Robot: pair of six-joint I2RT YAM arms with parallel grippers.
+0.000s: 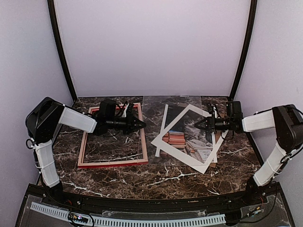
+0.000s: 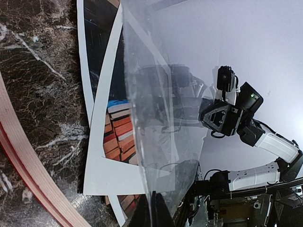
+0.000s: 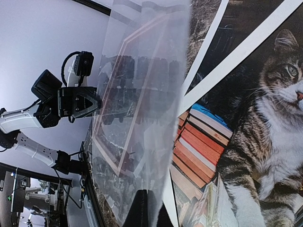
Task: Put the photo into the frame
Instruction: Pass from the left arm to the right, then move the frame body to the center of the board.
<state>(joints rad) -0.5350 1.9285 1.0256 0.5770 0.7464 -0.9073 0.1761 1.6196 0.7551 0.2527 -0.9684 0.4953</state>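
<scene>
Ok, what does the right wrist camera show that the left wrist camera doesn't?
Only the right wrist view shows the tabby cat on the photo, plus the left arm across the table.

Only the left wrist view shows the right arm.

Both show the clear sheet standing edge-on in the middle, the white mat, the stacked books printed on the photo, and the frame, which the right wrist view sees only through the sheet.

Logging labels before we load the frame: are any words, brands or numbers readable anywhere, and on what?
None readable. The book spines in the photo show no legible lettering; nothing printed shows on the frame, the white mat or the clear sheet.
</scene>
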